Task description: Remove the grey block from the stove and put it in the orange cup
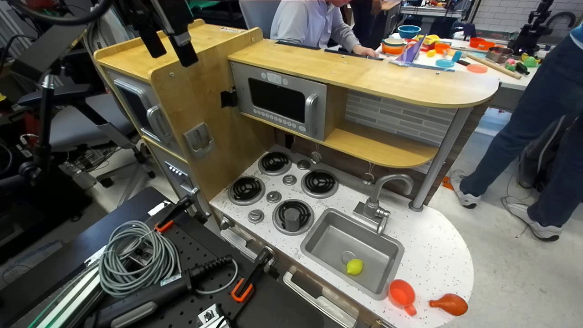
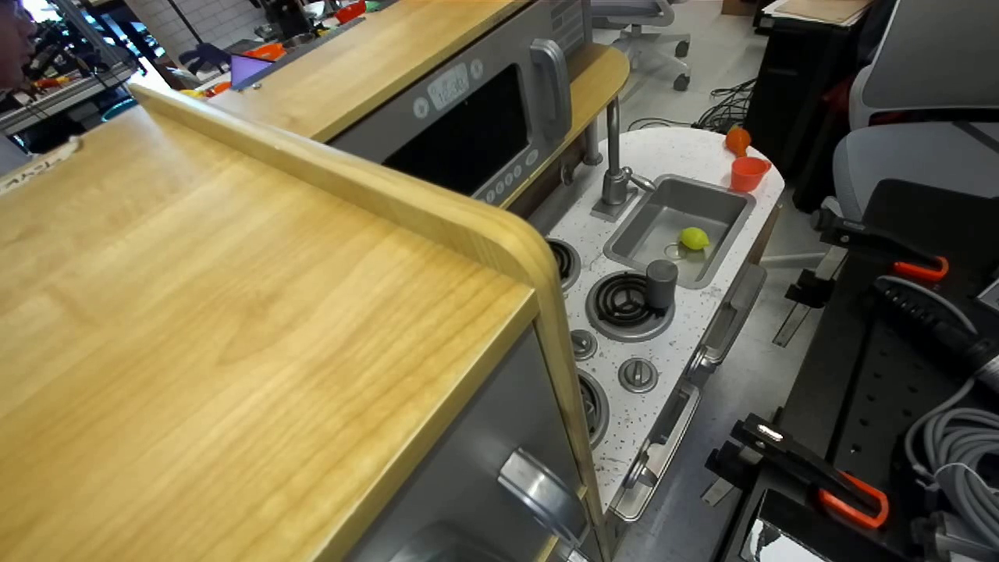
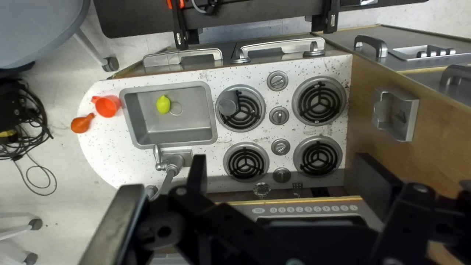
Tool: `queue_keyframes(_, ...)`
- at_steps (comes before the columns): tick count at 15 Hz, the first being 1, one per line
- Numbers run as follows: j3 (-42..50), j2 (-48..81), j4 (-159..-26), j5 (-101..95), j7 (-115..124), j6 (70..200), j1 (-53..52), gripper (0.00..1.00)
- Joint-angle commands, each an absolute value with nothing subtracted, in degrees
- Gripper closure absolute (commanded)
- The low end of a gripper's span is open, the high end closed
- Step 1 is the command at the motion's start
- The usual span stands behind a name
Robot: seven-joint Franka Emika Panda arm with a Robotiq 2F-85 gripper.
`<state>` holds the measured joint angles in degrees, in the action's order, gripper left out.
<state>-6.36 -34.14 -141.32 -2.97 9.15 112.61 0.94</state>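
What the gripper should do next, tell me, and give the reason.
Probably bring the gripper over the grey block, jaws left open: they stand wide apart and hold nothing, and the block stands clear of them on the stove burner beside the sink, not yet in the orange cup.

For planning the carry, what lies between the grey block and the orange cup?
The sink basin, with the yellow lemon inside, lies between the grey block and the orange cup in every view.
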Motion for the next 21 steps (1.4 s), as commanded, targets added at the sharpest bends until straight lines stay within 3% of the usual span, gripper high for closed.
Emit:
queue_keyframes(1,-2.32,-25.55,-143.39,-2.58,5.29,121.98,1.26,0.0)
queue_keyframes(7,4.14,-4.66,-141.15,-2.01,-3.54,135.2,2.83,0.0)
queue_keyframes(21,3.57,37.74,-114.82,-3.6,-10.8,134.77,6.45,0.0)
